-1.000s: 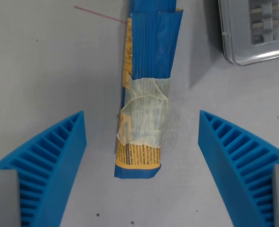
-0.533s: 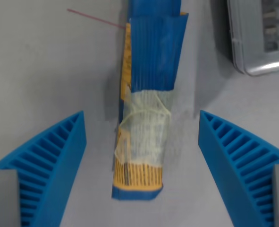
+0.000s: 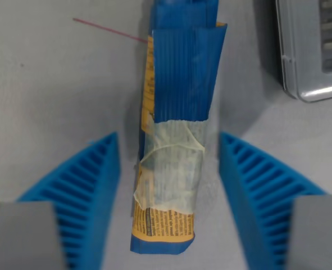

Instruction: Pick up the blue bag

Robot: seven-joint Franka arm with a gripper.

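The blue bag (image 3: 180,73) lies lengthwise on the grey table, running from the top of the wrist view down to its bottom middle. It is folded, with clear tape around its lower part and orange printed text near its end. My gripper (image 3: 168,180) straddles the taped section. The left blue ribbed finger (image 3: 84,194) stands a small gap off the bag. The right finger (image 3: 258,194) is also just off it. The jaws stand partly closed around the bag, not touching it.
A grey metal or plastic box (image 3: 314,48) sits at the upper right of the wrist view. A thin red line (image 3: 107,29) crosses the table at the upper left, ending at the bag.
Both fingers have moved inward toward the bag, narrowing the gap. The camera has dropped closer, so the bag looks larger and the box has slid toward the right edge.
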